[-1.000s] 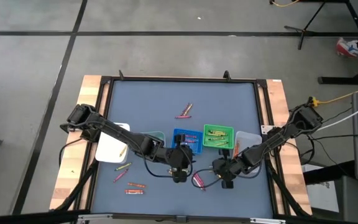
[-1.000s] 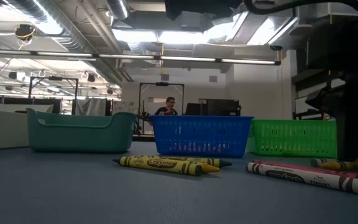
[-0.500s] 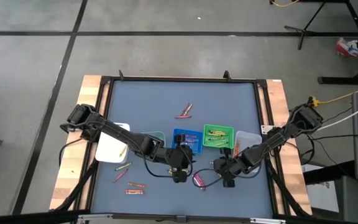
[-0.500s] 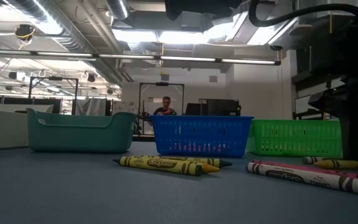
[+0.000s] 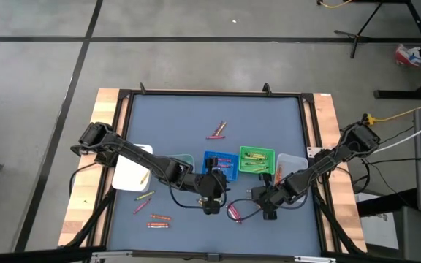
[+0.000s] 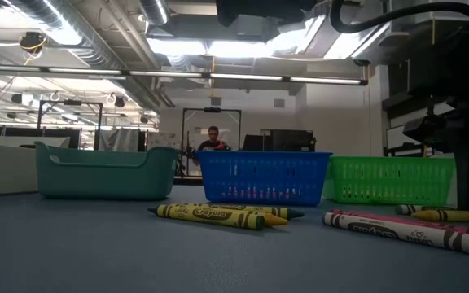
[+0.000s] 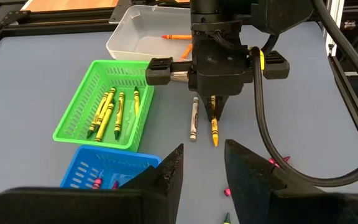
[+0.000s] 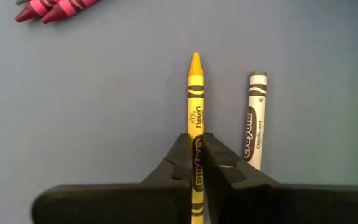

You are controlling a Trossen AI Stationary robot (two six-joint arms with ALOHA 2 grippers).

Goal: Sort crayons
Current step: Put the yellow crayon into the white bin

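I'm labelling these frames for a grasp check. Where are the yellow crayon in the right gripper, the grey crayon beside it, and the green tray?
yellow crayon (image 8: 195, 93), right wrist view, wrapper near the tip.
grey crayon (image 8: 254, 124), right wrist view, mid wrapper.
green tray (image 7: 78, 116), left wrist view, side wall.

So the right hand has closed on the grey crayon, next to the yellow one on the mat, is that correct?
Not quite. The right hand has closed on the yellow crayon; the grey crayon lies free beside it on the mat. The right wrist view shows this.
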